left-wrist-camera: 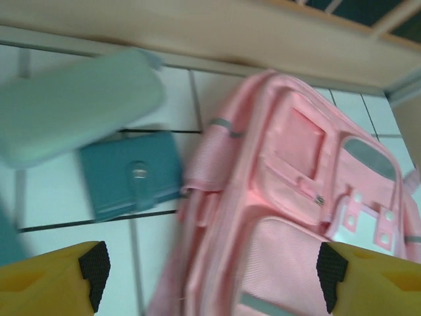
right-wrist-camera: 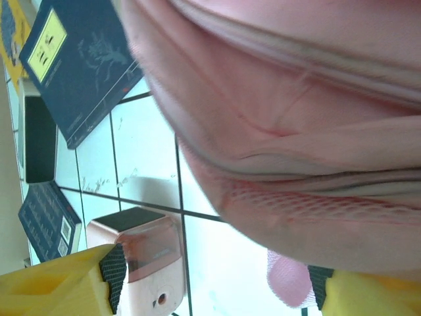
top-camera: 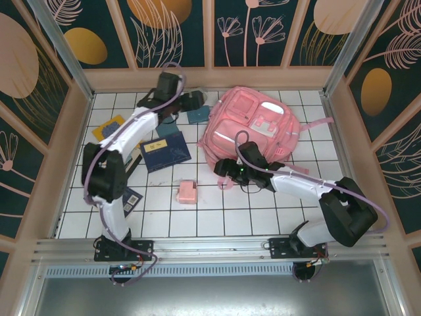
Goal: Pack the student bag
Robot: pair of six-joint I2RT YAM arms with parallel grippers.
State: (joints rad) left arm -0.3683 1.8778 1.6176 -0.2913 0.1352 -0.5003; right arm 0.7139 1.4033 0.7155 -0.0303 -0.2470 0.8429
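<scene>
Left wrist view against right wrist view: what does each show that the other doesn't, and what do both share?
Left wrist, not right: a teal wallet, a pale green case, the front pockets of the student bag. Right wrist, not left: a dark blue book, a small pink box, the bag's mesh edge. Both: the bag and the white tiled table.

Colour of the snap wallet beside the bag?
The wallet is teal; the left wrist view shows it best.
</scene>
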